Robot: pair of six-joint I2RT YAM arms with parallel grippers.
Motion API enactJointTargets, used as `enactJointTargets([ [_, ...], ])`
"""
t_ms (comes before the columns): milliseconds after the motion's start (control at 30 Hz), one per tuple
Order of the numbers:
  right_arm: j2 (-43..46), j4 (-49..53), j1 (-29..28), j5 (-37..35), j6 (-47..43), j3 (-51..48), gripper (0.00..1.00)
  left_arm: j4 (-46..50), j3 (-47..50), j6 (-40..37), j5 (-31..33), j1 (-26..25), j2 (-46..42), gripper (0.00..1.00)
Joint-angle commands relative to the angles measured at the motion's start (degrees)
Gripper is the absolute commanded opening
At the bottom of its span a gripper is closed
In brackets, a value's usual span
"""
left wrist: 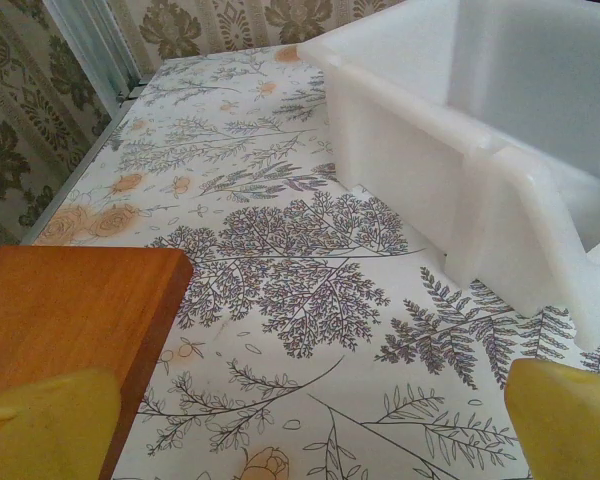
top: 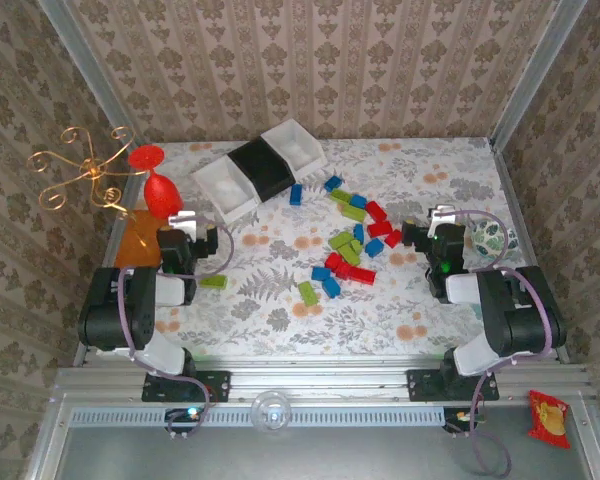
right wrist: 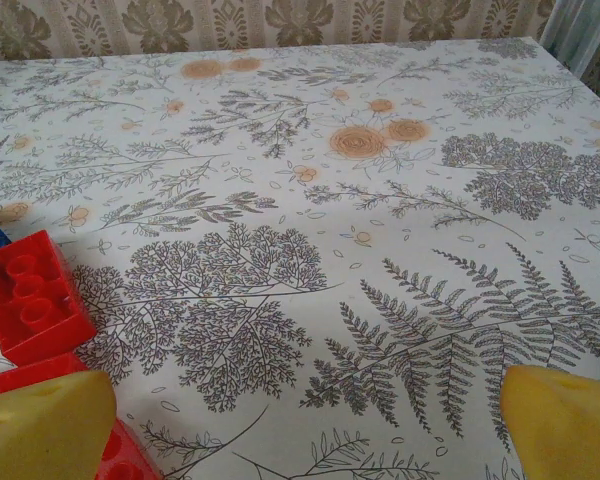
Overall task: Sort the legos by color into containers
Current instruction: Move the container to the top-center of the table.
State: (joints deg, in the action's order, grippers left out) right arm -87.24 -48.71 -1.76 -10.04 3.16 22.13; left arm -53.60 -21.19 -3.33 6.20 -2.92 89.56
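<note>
Hanging spread and empty, the left claw (left wrist: 305, 430) sits low between an orange mat (left wrist: 70, 310) and a white bin (left wrist: 500, 150). The right claw (right wrist: 300, 430), equally wide, faces red bricks (right wrist: 30, 295), likely poised for a first pick. The bricks (top: 350, 245) lie scattered mid-table, short of the three bins (top: 260, 168).

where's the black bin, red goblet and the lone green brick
black rectangular plastic bin (top: 263, 168): top external view, inner floor
red plastic goblet (top: 162, 195): top external view, main body
lone lime green plastic brick (top: 213, 282): top external view, top face
</note>
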Motion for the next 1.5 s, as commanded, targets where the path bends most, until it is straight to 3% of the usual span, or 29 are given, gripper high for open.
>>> enactJointTargets([
  [0,-0.4,-1.3,-0.3,0.1,-0.4,0.7,1.00,-1.1,-0.4,-1.4,-0.7,0.0,-0.2,1.00],
  [900,-0.3,-1.4,-0.3,0.0,-0.4,0.7,1.00,-1.3,-0.3,0.6,2.4,0.8,-0.3,1.00],
  [967,1.2,-0.7,-1.4,-4.4,-0.1,0.6,1.00,-2.0,0.8,2.1,8.0,0.3,-1.8,1.00],
  [1033,6.2,4.6,-2.4,-7.2,-0.5,1.2,1.00,-5.0,2.9,1.0,6.6,0.0,-3.5,1.00],
  [1067,10.1,8.6,-2.9,-10.1,-0.1,2.0,1.00,-4.3,3.3,-0.2,9.4,-1.7,-5.4,1.00],
  [1167,20.8,17.6,-1.9,-13.5,7.8,2.1,1.00,8.3,0.6,-2.5,12.4,-5.3,-14.4,1.00],
  [1200,24.1,20.4,-1.2,-11.5,10.4,2.1,1.00,14.9,-1.5,0.0,12.9,-5.4,-17.3,1.00],
  [1267,29.8,27.2,-1.1,-7.8,15.4,2.8,0.99,30.3,-6.9,12.3,16.2,-4.8,-22.7,1.00],
  [1300,31.4,29.6,-1.1,-5.8,17.9,3.3,0.99,36.0,-9.0,16.4,14.8,-4.1,-24.4,1.00],
  [1367,32.1,31.8,-2.3,1.0,22.1,4.3,0.98,41.7,-11.9,18.8,4.7,-3.3,-26.7,1.00],
  [1467,28.5,35.6,-10.3,0.9,19.7,7.9,0.99,42.0,-14.1,21.9,2.1,-7.7,-26.0,0.99],
])
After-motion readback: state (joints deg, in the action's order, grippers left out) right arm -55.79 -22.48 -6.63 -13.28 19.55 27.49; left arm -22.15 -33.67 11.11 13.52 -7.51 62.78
